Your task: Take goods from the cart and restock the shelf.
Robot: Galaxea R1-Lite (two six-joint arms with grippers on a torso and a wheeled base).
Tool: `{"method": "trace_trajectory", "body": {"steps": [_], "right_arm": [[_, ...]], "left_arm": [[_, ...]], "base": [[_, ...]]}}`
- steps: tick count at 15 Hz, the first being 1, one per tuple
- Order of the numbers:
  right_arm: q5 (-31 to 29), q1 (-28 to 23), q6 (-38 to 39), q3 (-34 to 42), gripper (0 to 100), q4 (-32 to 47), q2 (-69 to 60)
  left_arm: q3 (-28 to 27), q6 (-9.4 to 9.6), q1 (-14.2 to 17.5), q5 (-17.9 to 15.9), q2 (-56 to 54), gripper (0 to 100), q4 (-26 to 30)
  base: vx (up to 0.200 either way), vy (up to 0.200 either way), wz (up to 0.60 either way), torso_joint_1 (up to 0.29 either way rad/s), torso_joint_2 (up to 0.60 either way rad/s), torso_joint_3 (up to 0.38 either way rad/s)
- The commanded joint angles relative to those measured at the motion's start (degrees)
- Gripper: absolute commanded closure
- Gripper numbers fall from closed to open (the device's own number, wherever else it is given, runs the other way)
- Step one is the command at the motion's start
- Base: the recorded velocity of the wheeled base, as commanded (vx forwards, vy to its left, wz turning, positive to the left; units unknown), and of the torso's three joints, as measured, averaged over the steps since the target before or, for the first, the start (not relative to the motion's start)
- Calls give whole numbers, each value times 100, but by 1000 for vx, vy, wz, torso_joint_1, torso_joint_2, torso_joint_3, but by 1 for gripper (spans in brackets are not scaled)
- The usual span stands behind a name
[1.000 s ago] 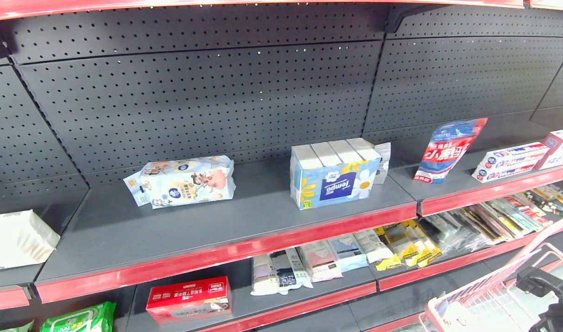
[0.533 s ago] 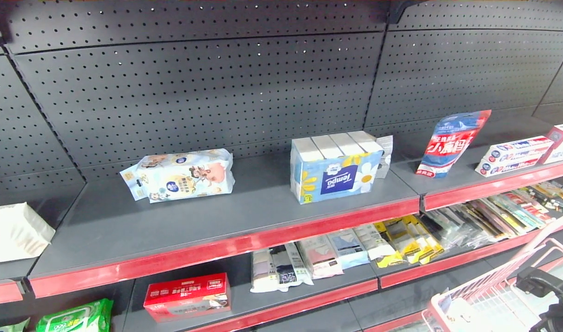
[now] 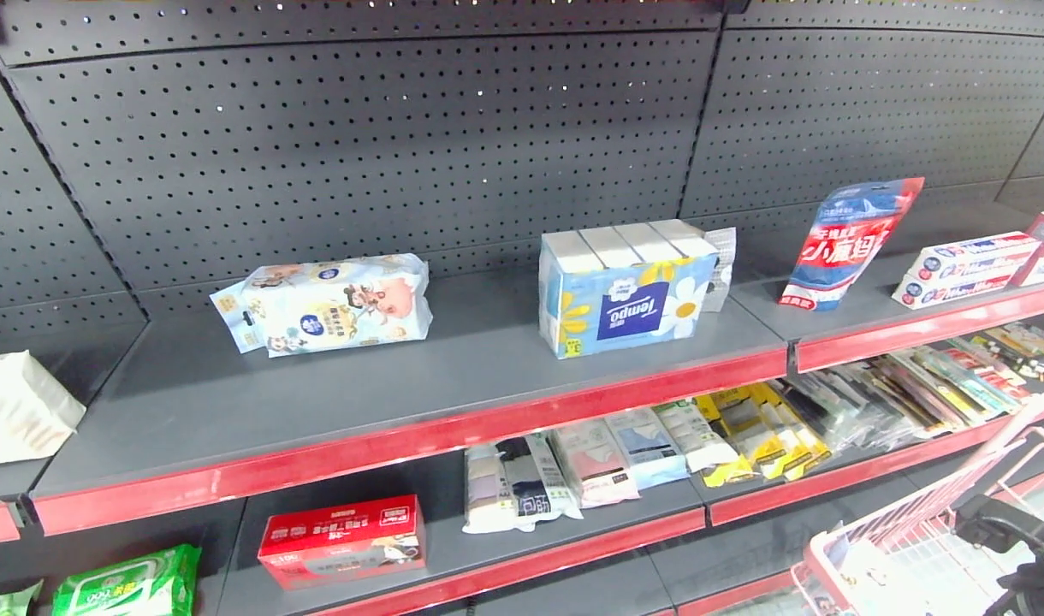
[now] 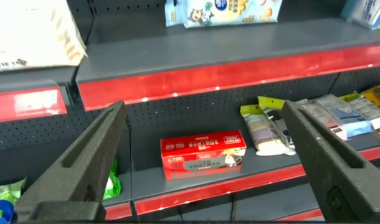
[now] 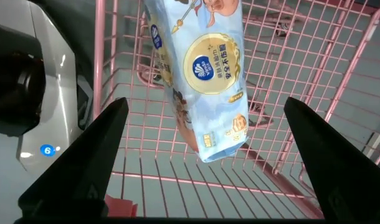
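- Head view shows me the shelf (image 3: 402, 445). On its grey upper board a pale blue cartoon wipes pack (image 3: 325, 304) lies flat toward the left. A blue-and-white tissue bundle (image 3: 625, 291) stands toward the right, well apart from it.
- In the next bay to the right, a red-and-blue pouch (image 3: 851, 244) leans toward the pegboard back. Toothpaste boxes (image 3: 967, 269) sit near it along the front edge.
- On the lower board I see a red box (image 3: 342, 539) and, to its right, a row of flat packets (image 3: 573, 475).
- The pink wire cart (image 3: 916, 530) sits at the lower right, in front of the shelf.
- Right wrist view: my right end effector (image 5: 205, 102) hangs over the cart with its fingers spread wide and nothing gripped.
- A second cartoon pack (image 5: 202, 74) rests tilted inside the basket below that end effector. It appears between the two fingers, and I can't tell any contact with them.
- Left wrist view: my left end effector (image 4: 202, 106) faces the shelf front, fingers wide apart and empty. The red box sits farther off between them, on the lower board.
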Motion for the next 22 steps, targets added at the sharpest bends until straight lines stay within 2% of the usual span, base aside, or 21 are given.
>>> {"method": "trace_trajectory", "body": {"steps": [1, 14, 17, 22], "right_arm": [[1, -15, -22, 2, 0, -4, -24], [10, -24, -109, -182, 0, -250, 108], [300, -41, -109, -332, 0, -259, 354], [405, -164, -127, -727, 0, -259, 890]], "left_arm": [[0, 2, 2, 2, 2, 0, 0], [0, 2, 2, 2, 2, 0, 0], [0, 2, 2, 2, 2, 0, 0], [0, 2, 2, 2, 2, 0, 0]], "base": [[0, 0, 0, -163, 344, 183], [0, 0, 0, -177, 402, 221], [0, 0, 0, -49, 115, 67], [0, 0, 0, 0, 0, 0]]}}
